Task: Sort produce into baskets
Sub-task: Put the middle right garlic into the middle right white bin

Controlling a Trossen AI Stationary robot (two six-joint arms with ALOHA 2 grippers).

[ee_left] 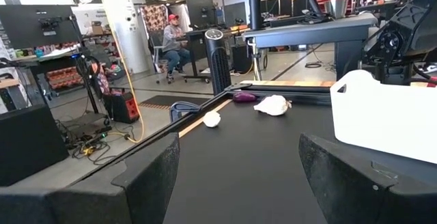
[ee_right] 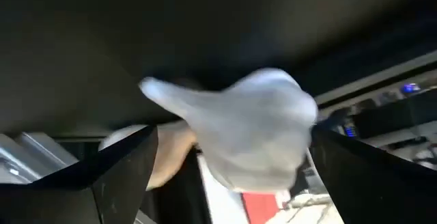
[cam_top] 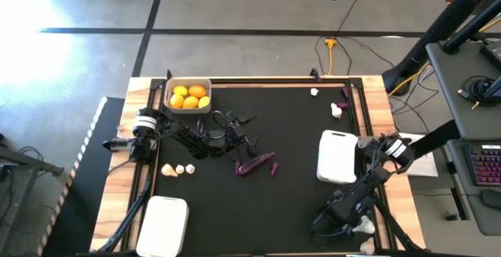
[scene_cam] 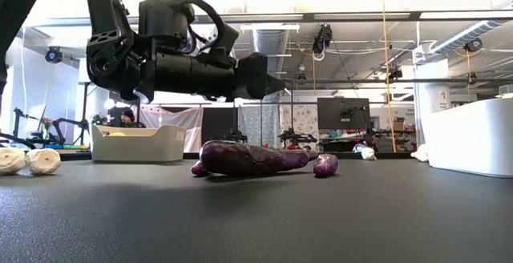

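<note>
- Fingers (ee_left: 147,183) of my left gripper (cam_top: 244,141) are spread apart with nothing between them. It hangs over the middle of the bench (cam_top: 297,202).
- My big eggplant (cam_top: 257,164) lies flat just under and past that gripper, on the side away from the citrus basket (cam_top: 188,96) in the back left corner.
- Its long side runs mostly left to right across the bench, tipped a little. I think I must come down and turn so my fingers close across its thin way.
- One tiny eggplant (cam_top: 274,168) lies just beside its right end.
- My left arm is the near one for this. My right arm is well apart from it.
- My right gripper (cam_top: 352,224) is low by the front right corner, fingers wide apart. One white garlic bulb (ee_right: 239,128) sits between them. I do not think it is pinched yet.
- An empty basket (cam_top: 337,157) waits near the right edge.
</note>
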